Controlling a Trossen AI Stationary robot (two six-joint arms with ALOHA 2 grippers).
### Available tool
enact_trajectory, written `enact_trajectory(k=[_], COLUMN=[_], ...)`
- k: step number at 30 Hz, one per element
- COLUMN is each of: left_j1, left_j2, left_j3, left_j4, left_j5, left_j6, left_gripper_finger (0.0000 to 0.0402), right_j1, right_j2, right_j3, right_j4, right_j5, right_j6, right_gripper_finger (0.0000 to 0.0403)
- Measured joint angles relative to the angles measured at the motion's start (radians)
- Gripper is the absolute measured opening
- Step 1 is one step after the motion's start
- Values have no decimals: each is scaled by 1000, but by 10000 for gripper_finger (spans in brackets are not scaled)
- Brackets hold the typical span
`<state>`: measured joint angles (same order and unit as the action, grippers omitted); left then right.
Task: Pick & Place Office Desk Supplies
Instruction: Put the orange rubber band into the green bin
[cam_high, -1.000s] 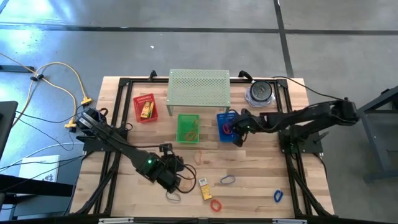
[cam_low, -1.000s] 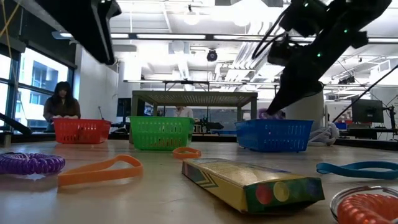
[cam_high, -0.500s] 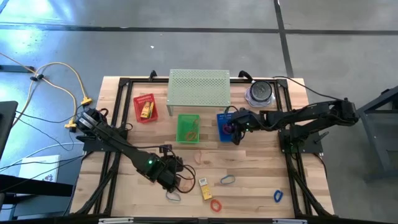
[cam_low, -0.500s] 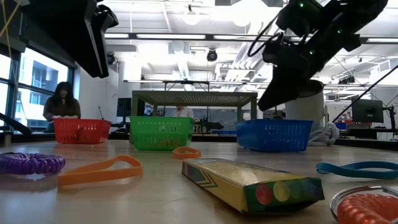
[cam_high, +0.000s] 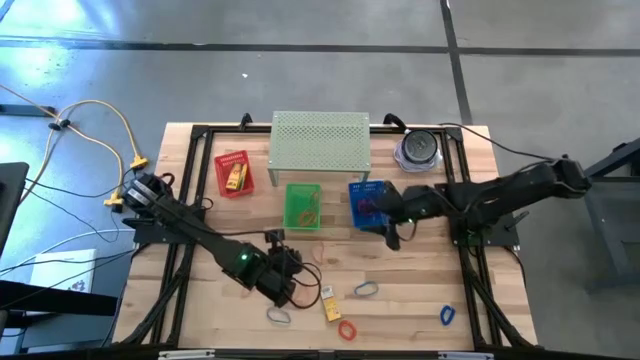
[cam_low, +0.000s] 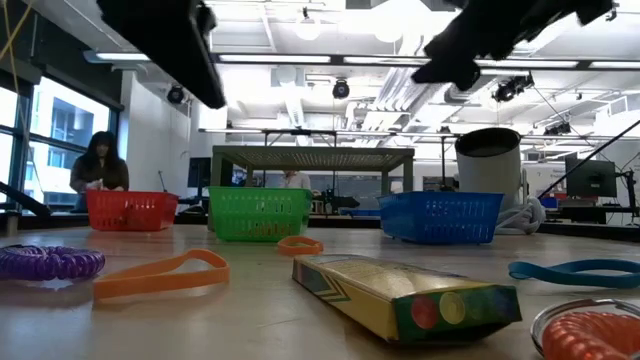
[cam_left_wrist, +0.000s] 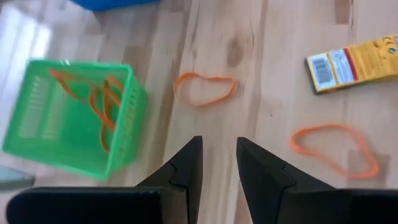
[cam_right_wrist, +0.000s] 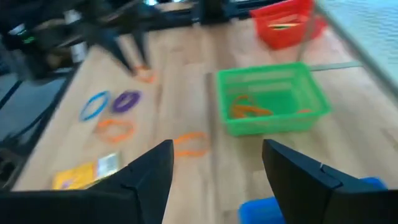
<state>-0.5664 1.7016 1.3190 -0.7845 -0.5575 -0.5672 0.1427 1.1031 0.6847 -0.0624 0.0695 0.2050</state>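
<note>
Left wrist view: our left gripper (cam_left_wrist: 218, 163), fingers slightly parted and empty, sits just below the orange loop (cam_left_wrist: 204, 89) at frame centre, long axis crosswise. Right gripper (cam_right_wrist: 217, 165) partly open, empty, farther.

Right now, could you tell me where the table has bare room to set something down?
Bare wood lies right of the blue basket, by the right gripper. The front centre is crowded: yellow packet, red loop, left gripper.

The middle basket (cam_high: 302, 206) stands just in front of the perforated shelf (cam_high: 320, 143) — one basket (cam_high: 233, 174) to its left, another (cam_high: 365, 203) to its right. Well before it lie loops (cam_high: 366, 289) and a packet (cam_high: 328, 302) — one loop (cam_high: 319, 249) nearest.
</note>
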Motion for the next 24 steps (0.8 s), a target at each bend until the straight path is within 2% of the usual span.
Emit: enact_trajectory(k=[4,10,18,24], left_j1=[13,23,23,7], left_j2=[0,0,0,58], left_j3=[-24,-63,-68,-67], left_j4=[27,108,177,261], left_j5=[12,149,161,194], left_j6=[59,30,-101,-144], left_gripper_finger=[91,91,91,91], right_j1=[92,210,355,406], right_j2=[-25,-16,32,49], right_j3=[0,0,-1,-1], right_j4=[-14,-5,11,37], right_j5=[3,9,29,44], right_j6=[8,12,32,25], right_gripper_finger=[231,231,231,231])
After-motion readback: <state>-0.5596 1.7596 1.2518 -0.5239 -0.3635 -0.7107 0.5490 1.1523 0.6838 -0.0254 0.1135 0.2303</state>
